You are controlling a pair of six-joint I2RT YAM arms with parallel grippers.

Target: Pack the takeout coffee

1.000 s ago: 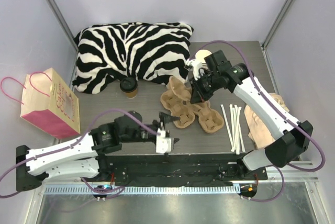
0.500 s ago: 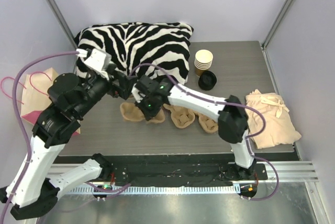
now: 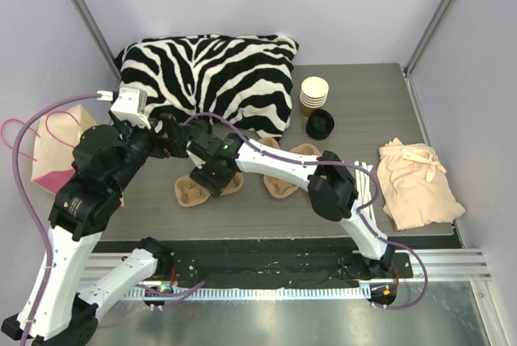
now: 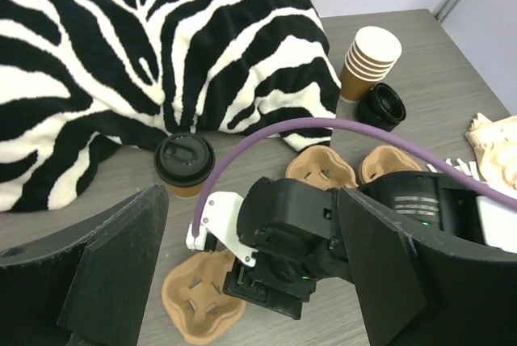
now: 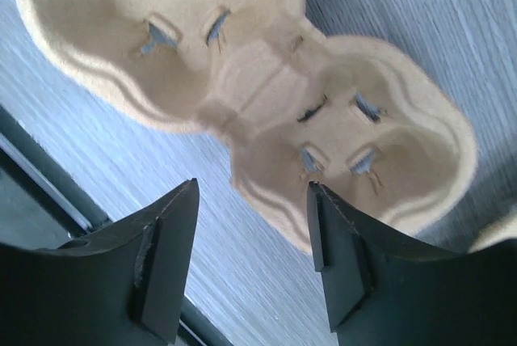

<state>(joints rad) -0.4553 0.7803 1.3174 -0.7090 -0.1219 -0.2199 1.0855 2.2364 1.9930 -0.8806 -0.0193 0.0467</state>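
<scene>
The takeout coffee (image 4: pixel 184 162), a brown cup with a black lid, stands by the zebra pillow's front edge. It shows in the left wrist view; in the top view my left arm hides it. My left gripper (image 4: pixel 252 200) (image 3: pixel 174 140) hovers open above the table, with the coffee ahead and to its left. A two-cup pulp carrier (image 5: pixel 266 87) (image 3: pixel 191 192) lies flat on the table. My right gripper (image 5: pixel 252 192) (image 3: pixel 210 176) hangs open just over that carrier's edge, with nothing between its fingers.
The zebra pillow (image 3: pixel 206 75) fills the back left. More pulp carriers (image 3: pixel 284 180) lie mid-table. A stack of lidless cups (image 3: pixel 314 95) and loose black lids (image 3: pixel 321 124) stand at the back right. Straws (image 3: pixel 365 188) and a beige cloth (image 3: pixel 416 183) are on the right, a pink bag (image 3: pixel 56 156) on the left.
My right gripper has opened and let go of the two-cup carrier, which now lies a little nearer and further left. The left arm has moved well to the left and back.
</scene>
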